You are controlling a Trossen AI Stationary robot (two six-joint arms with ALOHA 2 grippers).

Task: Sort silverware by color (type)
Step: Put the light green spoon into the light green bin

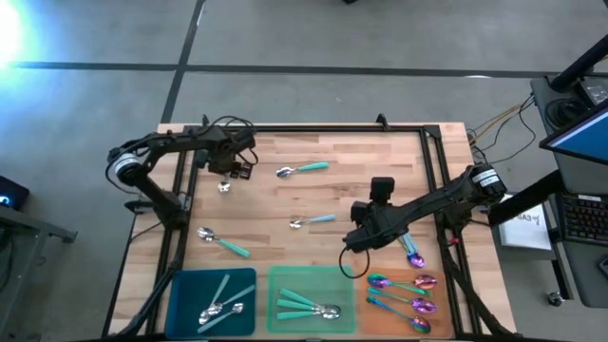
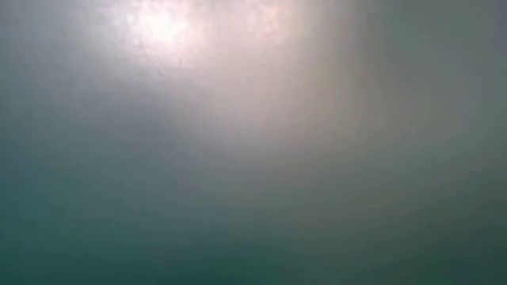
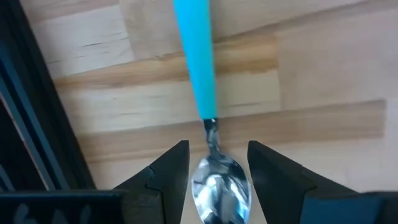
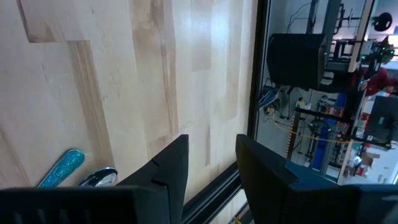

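At desk's far-left corner, my left hand (image 3: 214, 180) sits open astride spoon (image 3: 214, 186) bowl, nothing held. Steel's thin, slick, light; grip neck instead. Right hand (image 1: 353, 239) open, empty, nr orange tray (image 1: 446, 313).

The overhead camera looked straight down on the whole pale butcher-block wooden table (image 1: 313, 204), both arms and the grey floor around it. The low camera gave only a murky grey-green haze with one bright patch. The left wrist camera sat close above the boards, facing a blue-handled, silver-bowled spoon (image 3: 208, 124), which the overhead view shared near the table's far left. The right wrist camera looked across the boards to the black-framed table edge (image 4: 256, 87) and cluttered room beyond.
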